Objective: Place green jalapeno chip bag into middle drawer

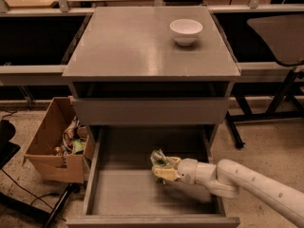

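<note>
The middle drawer point(109, 196) is pulled out wide below the cabinet, its grey floor showing. My white arm reaches in from the lower right. The gripper point(164, 169) is inside the drawer, just above its floor at the middle right. It is opening around the green jalapeno chip bag point(159, 158), a small crumpled green-and-white bag whose top sticks up between the yellowish fingers. The bag's lower part is hidden by the gripper.
A white bowl point(186, 31) stands on the cabinet top point(133, 46) at the back right. A shut drawer front point(152, 110) sits above the open one. A cardboard box point(52, 148) of clutter stands on the floor at the left. A chair base is at right.
</note>
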{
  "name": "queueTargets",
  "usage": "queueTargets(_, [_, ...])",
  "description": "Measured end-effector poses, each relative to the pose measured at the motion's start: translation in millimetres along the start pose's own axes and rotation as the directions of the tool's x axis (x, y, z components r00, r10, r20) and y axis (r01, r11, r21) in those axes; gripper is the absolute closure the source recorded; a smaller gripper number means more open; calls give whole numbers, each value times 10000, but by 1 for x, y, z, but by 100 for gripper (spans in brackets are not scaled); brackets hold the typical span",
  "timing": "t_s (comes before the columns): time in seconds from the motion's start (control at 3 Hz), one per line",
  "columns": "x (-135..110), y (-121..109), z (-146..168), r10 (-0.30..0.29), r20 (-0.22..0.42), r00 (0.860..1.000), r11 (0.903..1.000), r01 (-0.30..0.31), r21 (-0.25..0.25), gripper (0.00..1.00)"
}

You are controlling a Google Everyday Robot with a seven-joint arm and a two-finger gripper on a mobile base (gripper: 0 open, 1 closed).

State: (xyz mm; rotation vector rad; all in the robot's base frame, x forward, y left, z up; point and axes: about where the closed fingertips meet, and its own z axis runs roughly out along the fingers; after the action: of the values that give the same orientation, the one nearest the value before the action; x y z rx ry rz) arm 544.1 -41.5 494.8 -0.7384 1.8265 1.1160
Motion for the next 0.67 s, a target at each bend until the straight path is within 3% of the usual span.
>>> queueTargets(0.33, [0, 0, 0, 0, 0, 10000, 10000, 0, 0, 0])
queueTargets(0.67, [-11, 11, -7, -214, -375, 9991, 9997, 208, -163, 0])
